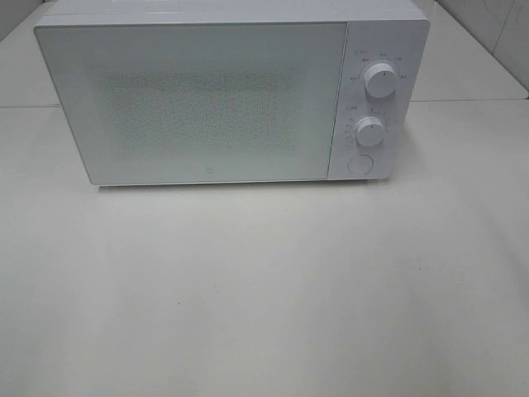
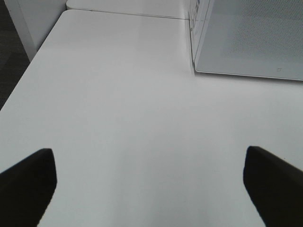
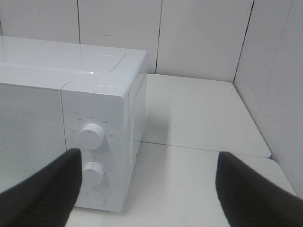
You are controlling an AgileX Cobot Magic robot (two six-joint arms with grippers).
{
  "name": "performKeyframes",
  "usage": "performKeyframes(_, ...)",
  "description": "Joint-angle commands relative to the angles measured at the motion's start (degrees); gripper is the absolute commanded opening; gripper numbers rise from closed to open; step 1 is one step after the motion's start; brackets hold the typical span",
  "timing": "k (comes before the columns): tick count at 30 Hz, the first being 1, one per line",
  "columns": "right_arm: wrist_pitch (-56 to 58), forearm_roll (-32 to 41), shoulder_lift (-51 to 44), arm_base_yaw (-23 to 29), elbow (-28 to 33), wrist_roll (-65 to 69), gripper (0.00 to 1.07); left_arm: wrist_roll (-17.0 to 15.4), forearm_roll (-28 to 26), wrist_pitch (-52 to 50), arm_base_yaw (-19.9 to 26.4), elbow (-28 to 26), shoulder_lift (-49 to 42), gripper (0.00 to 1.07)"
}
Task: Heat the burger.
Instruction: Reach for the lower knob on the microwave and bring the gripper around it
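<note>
The burger is out of view in every frame. A white microwave [image 1: 198, 99] stands at the back of the table with its door shut; the speckled door window shows nothing inside. Neither arm appears in the exterior high view. In the left wrist view my left gripper [image 2: 147, 156] is open over bare tabletop, with the microwave's [image 2: 251, 38] door corner ahead of it. In the right wrist view my right gripper [image 3: 147, 156] is open and holds nothing, facing the microwave's [image 3: 94, 94] control panel from a short distance.
The panel carries an upper knob [image 1: 381, 78], a lower knob [image 1: 369, 131] and a round button [image 1: 359, 164]. The white table [image 1: 264, 298] stretches in front of the microwave. White walls [image 3: 199, 38] close off the back and right side.
</note>
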Motion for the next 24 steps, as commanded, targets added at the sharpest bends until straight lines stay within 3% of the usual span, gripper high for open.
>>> performKeyframes(1,-3.04,0.0,1.15,-0.17,0.0,1.03,0.76,-0.06,-0.06,-0.97,0.17,0.17,-0.63,1.0)
performKeyframes(15,-8.94,0.0,9.17,-0.17,0.0,1.03,0.76,-0.06,-0.06,-0.97,0.17,0.17,-0.63,1.0)
performKeyframes(24,-17.3,0.0,20.51,-0.17,0.0,1.03,0.76,-0.06,-0.06,-0.97,0.17,0.17,-0.63,1.0)
